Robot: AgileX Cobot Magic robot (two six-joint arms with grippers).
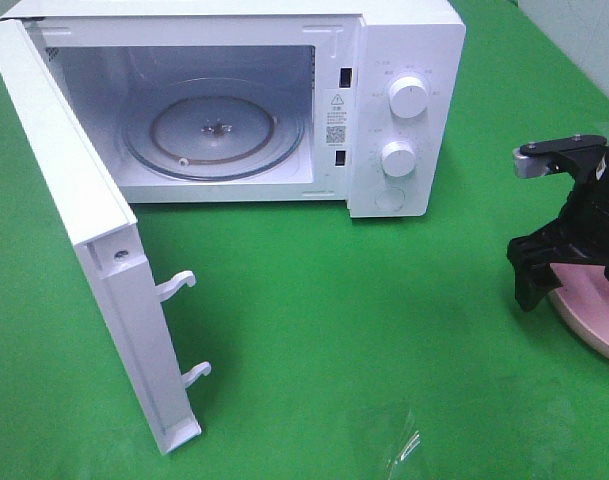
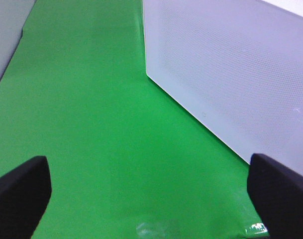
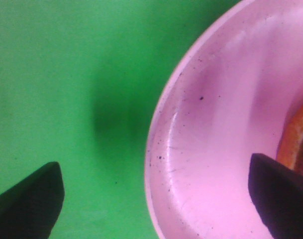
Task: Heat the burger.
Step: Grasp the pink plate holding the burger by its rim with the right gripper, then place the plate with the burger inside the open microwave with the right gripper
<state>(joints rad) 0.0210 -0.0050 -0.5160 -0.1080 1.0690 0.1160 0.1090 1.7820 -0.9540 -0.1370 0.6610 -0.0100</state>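
You can see only a sliver of the burger (image 3: 296, 137), in the right wrist view. It is a glossy orange-brown curve of bun with a darker patch below it, cut off by the picture's edge. It sits inside the shallow, round pink plate (image 3: 211, 149), which lies on the green cloth (image 1: 334, 330) at the right edge of the high view, well apart from the microwave. From the high camera the arm hides the burger entirely.

Your right gripper (image 3: 155, 199) hangs over the plate's rim, pointing downward, with its black fingers (image 3: 27, 199) spread wide. One tip is over bare cloth outside the plate; the other is over the plate's floor, just beside the burger. It pinches nothing, and you cannot tell whether that second tip touches the bun.

Your left gripper (image 2: 151, 196) is out of the high view. Its own camera shows it spread wide as well, holding nothing, above the cloth near a white perforated panel (image 2: 231, 74).

The boxy white microwave oven (image 1: 404, 60) stands at the back, its door (image 1: 94, 250) swung open and its round glass turntable (image 1: 214, 135) in view.
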